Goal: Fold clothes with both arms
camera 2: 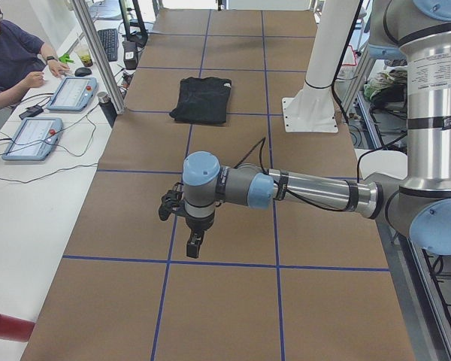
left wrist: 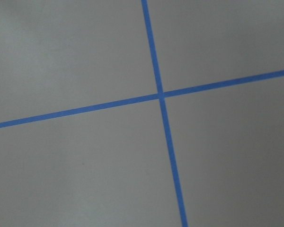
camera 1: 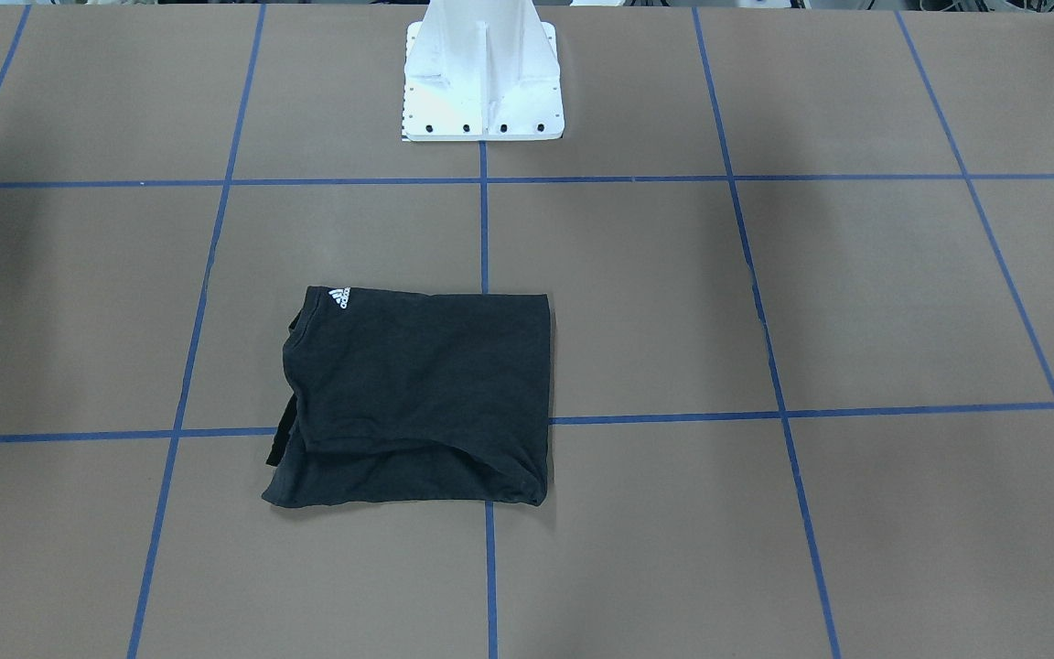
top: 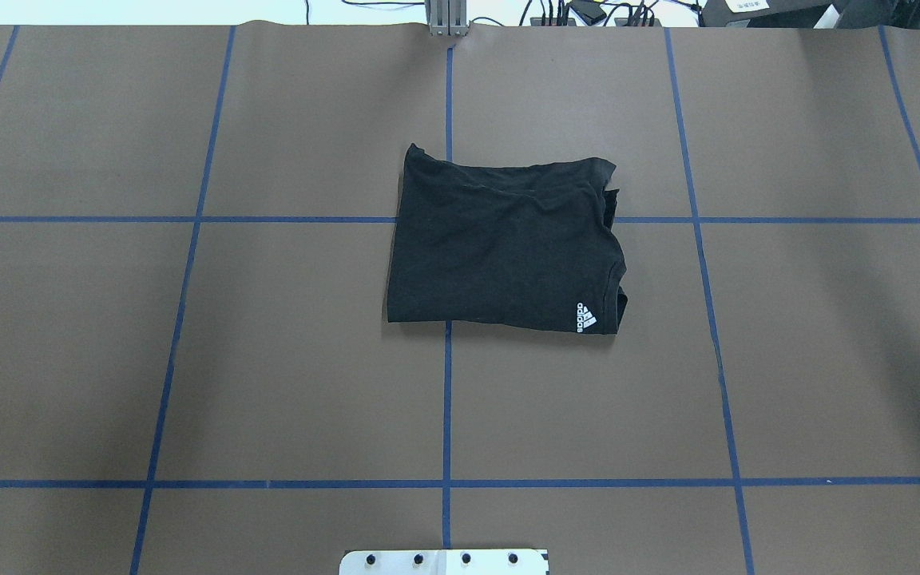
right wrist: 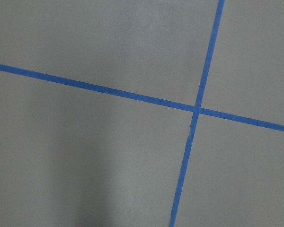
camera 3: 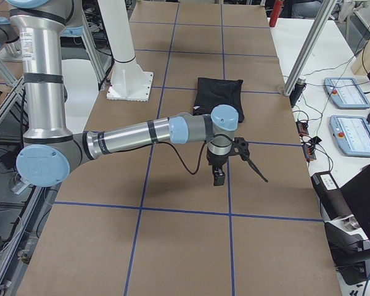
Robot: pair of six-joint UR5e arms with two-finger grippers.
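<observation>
The black T-shirt [top: 500, 247] lies flat near the middle of the desk [top: 268, 359], already gathered into a compact, roughly square packet across a crossing of the blue tape lines [top: 447, 399]. Its white Adidas logo [top: 586, 318] faces up at the near right corner as the overhead view shows it. Neither arm is near it. The left arm [camera 2: 316, 192] reaches out over bare desk well to the left of the shirt, and the right arm [camera 3: 129, 137] does the same well to the right. The left gripper [camera 2: 194, 244] and right gripper [camera 3: 218, 179] point down over the tape, holding nothing that can be seen. They show only in the side views, so how wide either one stands cannot be told. Both wrist cameras see only brown desk and a tape crossing. The folding looks all but finished, with at most a tidy or one last fold left. The right edge is the untidy one, with bunched layers poking out, and along the far edge a lower layer peeks past the upper one. To do a last fold well, each gripper should pinch through every layer at a corner of one edge. Both should rise together at matching height and lay the cloth over without dragging, so the packet keeps square and the loose layers end up tucked inside.
</observation>
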